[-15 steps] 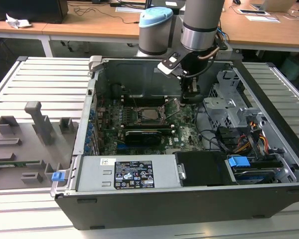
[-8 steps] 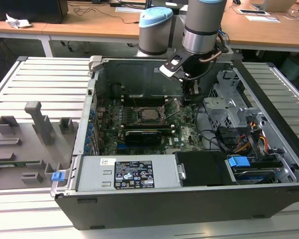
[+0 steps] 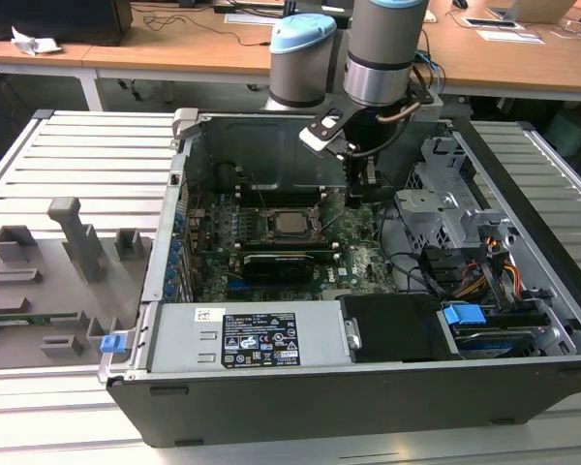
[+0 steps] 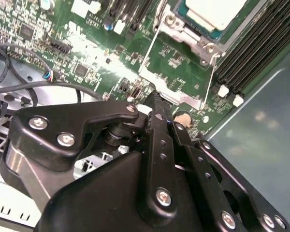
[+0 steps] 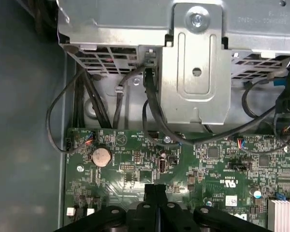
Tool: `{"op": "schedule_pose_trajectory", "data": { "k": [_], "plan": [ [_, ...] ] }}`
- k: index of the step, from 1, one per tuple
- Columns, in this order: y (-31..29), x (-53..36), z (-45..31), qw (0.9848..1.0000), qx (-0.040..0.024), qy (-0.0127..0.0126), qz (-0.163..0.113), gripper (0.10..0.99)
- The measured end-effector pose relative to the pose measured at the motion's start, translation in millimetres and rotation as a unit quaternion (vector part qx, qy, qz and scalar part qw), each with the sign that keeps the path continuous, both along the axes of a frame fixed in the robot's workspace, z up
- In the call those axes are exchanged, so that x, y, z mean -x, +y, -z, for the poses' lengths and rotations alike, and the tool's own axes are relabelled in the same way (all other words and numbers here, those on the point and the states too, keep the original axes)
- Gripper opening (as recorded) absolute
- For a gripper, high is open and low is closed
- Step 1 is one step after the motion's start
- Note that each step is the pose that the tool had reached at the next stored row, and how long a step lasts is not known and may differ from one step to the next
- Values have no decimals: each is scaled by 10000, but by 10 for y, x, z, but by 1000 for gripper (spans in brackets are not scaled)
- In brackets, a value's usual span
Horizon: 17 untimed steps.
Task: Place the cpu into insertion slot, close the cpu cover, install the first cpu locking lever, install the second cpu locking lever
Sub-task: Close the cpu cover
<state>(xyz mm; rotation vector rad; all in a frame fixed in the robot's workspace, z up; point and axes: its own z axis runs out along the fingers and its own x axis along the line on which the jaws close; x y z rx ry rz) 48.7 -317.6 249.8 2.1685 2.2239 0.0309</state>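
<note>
The cpu lies flat in the insertion slot in the middle of the green motherboard, its pale metal face up. The silver cpu cover is raised open beside the cpu, and the slot beneath is hidden. Two thin wire levers run along the socket's sides, one and another. My black gripper hangs low over the board to the exterior view's right of the socket. Its fingers are pressed together, with nothing seen between them in both wrist views.
The open computer case walls in the board. A metal drive cage and black cables lie close to the gripper. Black memory slots flank the socket. A coin battery sits on the board, and the power supply lies at the front.
</note>
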Motion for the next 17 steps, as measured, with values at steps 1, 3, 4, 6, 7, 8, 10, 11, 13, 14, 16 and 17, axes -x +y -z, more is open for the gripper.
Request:
{"op": "schedule_pose_trajectory", "data": {
  "k": [1, 3, 4, 6, 7, 8, 10, 11, 13, 14, 16, 17],
  "plan": [
    [0, 40, 0, 10000, 0, 0, 0, 106],
    [0, 154, 0, 10000, 0, 0, 0, 106],
    [0, 217, 0, 10000, 0, 0, 0, 106],
    [0, 316, 0, 10000, 0, 0, 1, 106],
    [0, 349, 0, 10000, 0, 0, 0, 106],
    [0, 395, 1, 10000, 0, 0, 0, 106],
    [0, 468, 4, 10000, 1, 0, 0, 106],
    [0, 491, 5, 10000, 0, 0, 0, 106],
    [0, 542, 15, 10000, -1, -1, 0, 106],
    [0, 567, 22, 10000, 0, 0, 0, 106],
    [0, 619, 42, 10000, 0, 0, 0, 106],
    [-1, 646, 45, 10000, 1, 1, 0, 106]
  ]
}}
